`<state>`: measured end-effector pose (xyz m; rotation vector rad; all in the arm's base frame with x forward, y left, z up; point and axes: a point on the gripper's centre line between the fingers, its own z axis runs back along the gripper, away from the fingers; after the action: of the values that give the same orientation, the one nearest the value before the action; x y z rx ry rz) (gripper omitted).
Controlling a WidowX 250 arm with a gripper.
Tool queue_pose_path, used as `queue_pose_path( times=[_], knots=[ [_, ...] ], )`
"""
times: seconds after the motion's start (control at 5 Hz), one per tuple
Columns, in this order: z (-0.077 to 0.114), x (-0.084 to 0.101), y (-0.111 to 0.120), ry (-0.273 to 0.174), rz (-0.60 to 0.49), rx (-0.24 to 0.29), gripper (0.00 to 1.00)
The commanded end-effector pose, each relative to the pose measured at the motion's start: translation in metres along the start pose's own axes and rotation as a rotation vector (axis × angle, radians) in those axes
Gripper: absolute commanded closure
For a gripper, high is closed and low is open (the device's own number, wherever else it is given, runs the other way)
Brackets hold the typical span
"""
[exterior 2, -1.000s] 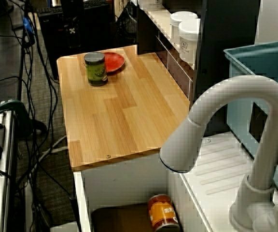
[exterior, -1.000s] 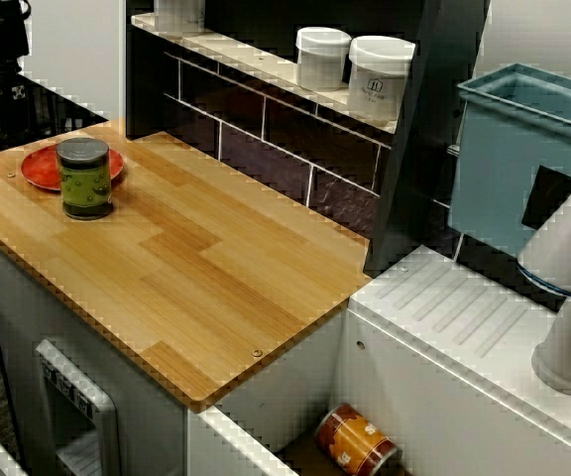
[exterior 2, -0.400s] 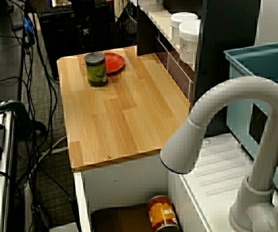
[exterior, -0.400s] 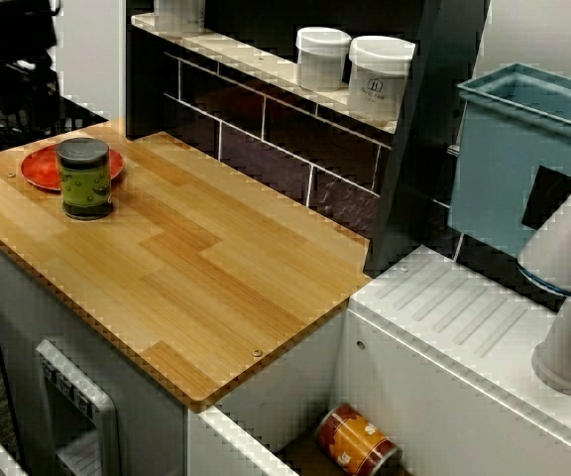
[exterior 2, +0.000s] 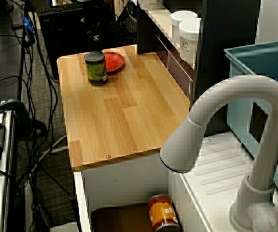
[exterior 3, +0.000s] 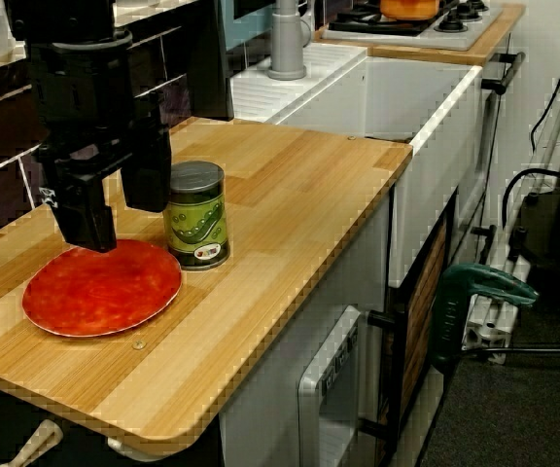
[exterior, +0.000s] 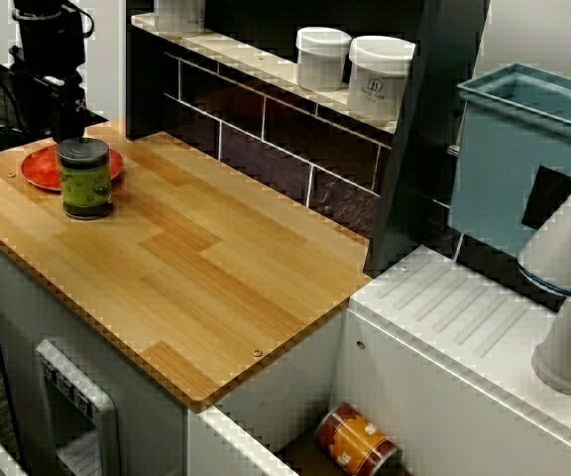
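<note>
My black gripper (exterior 3: 122, 224) hangs open over the far end of the wooden counter (exterior 3: 290, 185), with nothing between its fingers. In the view from the counter's end, one finger (exterior 3: 87, 219) stands just above the red plate (exterior 3: 100, 289). The other finger (exterior 3: 149, 180) is close beside the green can (exterior 3: 196, 216), which stands upright at the plate's edge. From the sink side, the gripper (exterior: 59, 124) shows behind the can (exterior: 84, 178) and plate (exterior: 40, 167). Over the faucet, the gripper (exterior 2: 93, 41) is dark against a dark background, above the can (exterior 2: 96, 69).
Two white jars (exterior: 322, 58) (exterior: 380, 77) stand on the shelf along the tiled back wall. An orange can (exterior: 357, 441) lies in the sink beside the counter. A white faucet (exterior 2: 226, 145) and a blue bin (exterior: 523, 149) are at the sink end.
The gripper has come in from the far end of the counter and now hangs over the plate, beside the can. Plate and can have not moved.
</note>
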<state>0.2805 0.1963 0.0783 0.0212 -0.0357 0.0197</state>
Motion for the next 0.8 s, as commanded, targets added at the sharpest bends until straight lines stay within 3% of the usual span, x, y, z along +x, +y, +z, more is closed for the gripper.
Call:
queue_pose_path(
  times=[0.0,0.4,0.6],
  knots=[
    [0.019,-0.007,0.002,-0.039,-0.055,0.022,0.0],
    [0.022,-0.003,0.019,-0.017,-0.048,-0.01,0.0],
    [0.017,0.004,0.02,0.006,-0.034,0.013,0.0]
  ],
)
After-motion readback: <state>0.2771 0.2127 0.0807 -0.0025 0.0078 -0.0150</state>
